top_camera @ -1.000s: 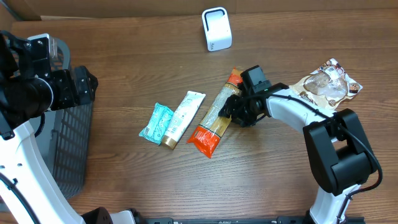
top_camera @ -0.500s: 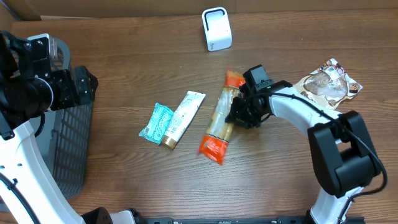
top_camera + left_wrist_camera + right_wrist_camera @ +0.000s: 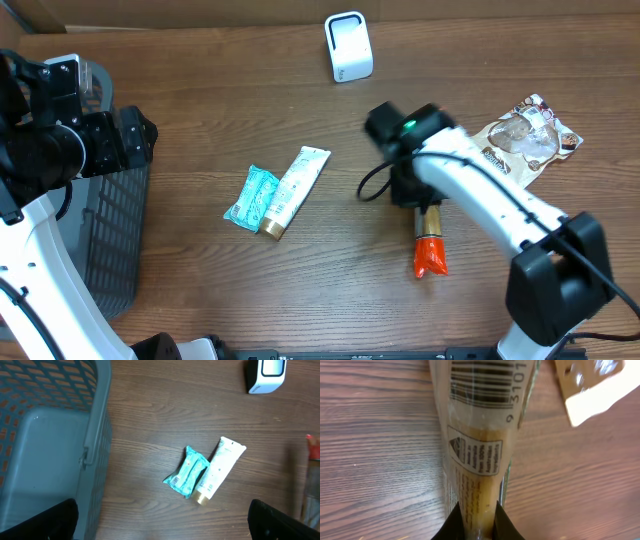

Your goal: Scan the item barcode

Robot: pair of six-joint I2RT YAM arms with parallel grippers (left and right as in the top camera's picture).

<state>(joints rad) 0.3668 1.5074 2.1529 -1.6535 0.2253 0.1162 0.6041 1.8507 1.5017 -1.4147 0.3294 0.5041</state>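
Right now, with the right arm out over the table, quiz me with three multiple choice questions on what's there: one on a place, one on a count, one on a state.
1. Where does the white scanner stand?
A) at the far side of the table
B) in the middle, among the items
C) at the near edge

2. How many items lie side by side to the left of the right arm?
A) one
B) two
C) four

3. How is the right tool?
A) wide open, holding nothing
B) shut on the long packet
C) shut on nothing

Answers:
1 A: in the overhead view it stands alone near the top edge.
2 B: only the teal packet and the white tube lie there.
3 B: the wrist view shows its fingertips pinching the packet below the barcode.
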